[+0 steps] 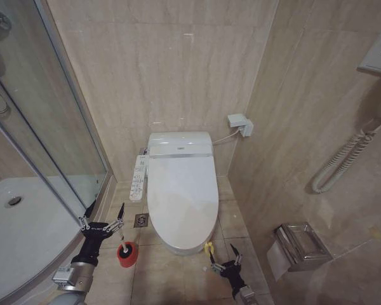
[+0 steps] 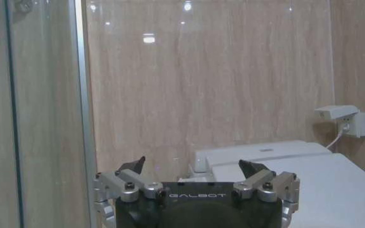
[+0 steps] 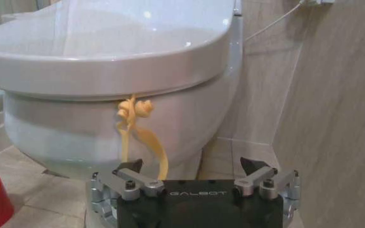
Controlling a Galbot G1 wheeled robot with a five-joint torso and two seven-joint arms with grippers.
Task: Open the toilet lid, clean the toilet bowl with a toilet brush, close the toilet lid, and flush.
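Glossy white oval toilet lid (image 1: 181,190) lies shut; right claw (image 1: 225,259) gapes near it.

The glossy white plastic toilet lid (image 1: 181,190) bears a yellow loop tag (image 3: 135,130). A red round toilet brush holder (image 1: 127,254) stands on beige streaked stone floor tiles (image 1: 232,222), lower left of the head view.

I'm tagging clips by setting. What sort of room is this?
A small tiled bathroom: a floor toilet with its toilet lid down, a glass shower enclosure beside it, and a wall-mounted paper holder.
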